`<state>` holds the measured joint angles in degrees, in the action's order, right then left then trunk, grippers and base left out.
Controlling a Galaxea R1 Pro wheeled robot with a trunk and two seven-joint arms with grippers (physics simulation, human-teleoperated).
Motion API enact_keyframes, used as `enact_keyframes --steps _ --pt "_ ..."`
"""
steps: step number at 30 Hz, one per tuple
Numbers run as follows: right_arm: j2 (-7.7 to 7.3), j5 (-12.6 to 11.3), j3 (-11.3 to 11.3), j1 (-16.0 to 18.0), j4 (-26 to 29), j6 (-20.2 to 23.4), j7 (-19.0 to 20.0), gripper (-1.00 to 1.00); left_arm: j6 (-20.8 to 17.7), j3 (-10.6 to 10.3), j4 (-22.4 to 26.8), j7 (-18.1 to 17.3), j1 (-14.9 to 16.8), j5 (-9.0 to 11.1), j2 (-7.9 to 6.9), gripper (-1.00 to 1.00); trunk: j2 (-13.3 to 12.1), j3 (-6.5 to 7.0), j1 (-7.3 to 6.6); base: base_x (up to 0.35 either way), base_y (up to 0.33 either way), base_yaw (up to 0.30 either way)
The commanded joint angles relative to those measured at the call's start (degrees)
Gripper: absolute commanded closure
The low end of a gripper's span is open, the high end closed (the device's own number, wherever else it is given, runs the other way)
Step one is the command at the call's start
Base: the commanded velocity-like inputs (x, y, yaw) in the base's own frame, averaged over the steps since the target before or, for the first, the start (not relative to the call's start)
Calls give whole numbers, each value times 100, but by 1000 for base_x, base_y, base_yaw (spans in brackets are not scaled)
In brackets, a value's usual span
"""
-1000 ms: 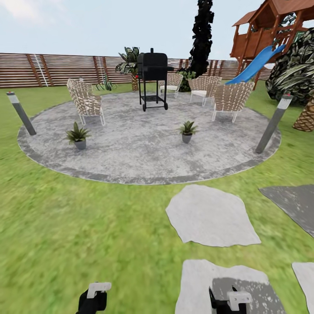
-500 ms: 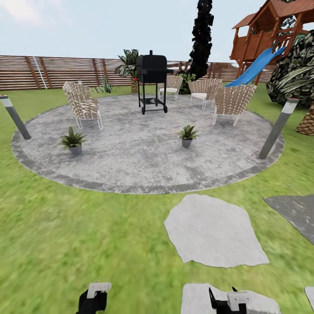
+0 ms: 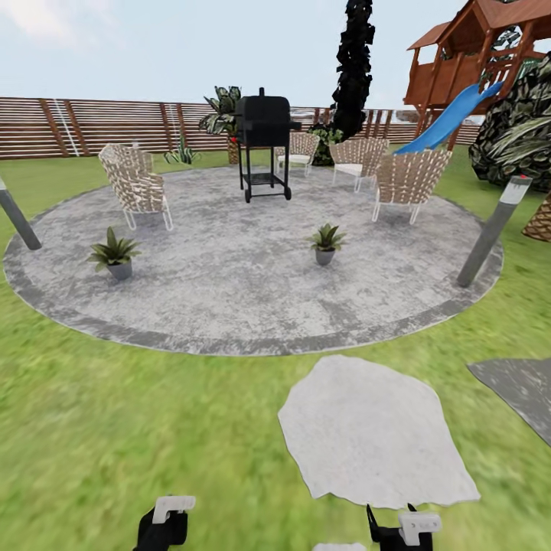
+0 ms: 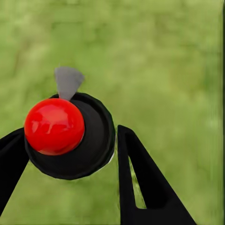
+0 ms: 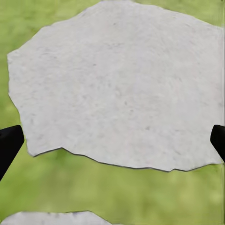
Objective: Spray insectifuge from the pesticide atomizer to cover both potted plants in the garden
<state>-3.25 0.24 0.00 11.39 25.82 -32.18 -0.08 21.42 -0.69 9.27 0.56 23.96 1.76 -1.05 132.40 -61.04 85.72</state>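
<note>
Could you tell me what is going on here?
The robot is on the lawn, facing the round patio, where the two potted plants stand well ahead of it. The left gripper is closed on what looks like the atomizer, seen from above with its red top. The right gripper hangs open over a stepping stone. No spraying has begun.

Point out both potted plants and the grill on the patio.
left potted plant [image 3: 114, 252], head view, on its leaves.
right potted plant [image 3: 327, 239], head view, on its leaves.
grill [image 3: 263, 121], head view, on its black body.
</note>
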Motion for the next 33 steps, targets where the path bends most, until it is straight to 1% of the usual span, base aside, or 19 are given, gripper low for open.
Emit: enact_keyframes --steps 1,33 --pt "0 3 0 3 -6 -17 -1 -100 20 -10 -5 5 3 18 -1 100 1 -4 2 289 -142 0" --pt "-9 19 0 3 -35 -17 17 -100 21 -10 -5 5 3 18 -1 100 1 -4 2 287 -146 0"
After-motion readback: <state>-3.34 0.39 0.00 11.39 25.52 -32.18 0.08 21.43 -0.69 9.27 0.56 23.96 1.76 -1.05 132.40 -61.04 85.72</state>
